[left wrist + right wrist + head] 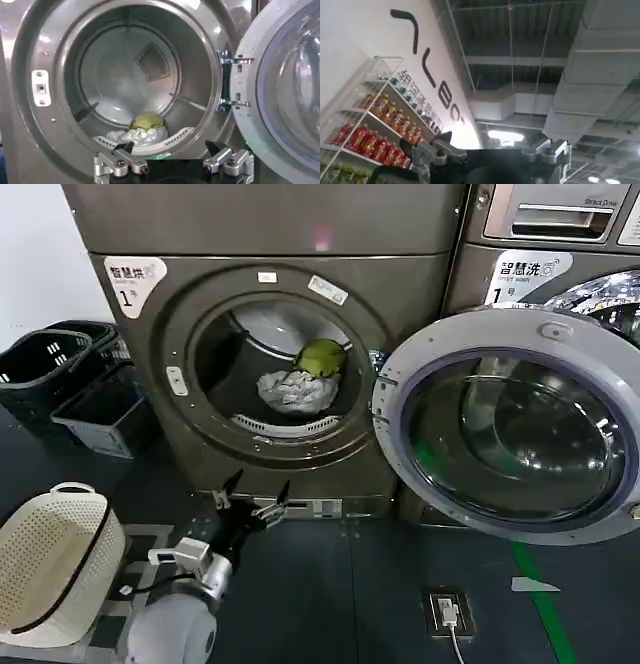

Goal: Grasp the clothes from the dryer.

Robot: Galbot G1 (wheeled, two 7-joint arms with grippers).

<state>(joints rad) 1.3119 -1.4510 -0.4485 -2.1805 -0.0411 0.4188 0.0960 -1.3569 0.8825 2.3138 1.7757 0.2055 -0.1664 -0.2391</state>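
Our left gripper point(255, 492) (jaws wide, empty) faces the dryer point(150, 354); its wrist view shows clothes point(145, 131) behind; right gripper point(492, 150) open, at ceiling.

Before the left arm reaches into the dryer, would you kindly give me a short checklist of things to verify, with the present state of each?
1. Dryer door swung fully aside, porthole unobstructed: ok.
2. Clothes within sight: ok. The whitish-grey bundle lies on the drum floor, with the yellow-green bundle just behind and touching it.
3. Left hand open and empty: ok.
4. Left hand lined up with the opening: ok; it sits low in front of the porthole, outside the drum, pointing in.
5. Right hand out of the way: ok; it is open and points up at the ceiling.
6. White basket ready: ok, on the floor at the robot's left.
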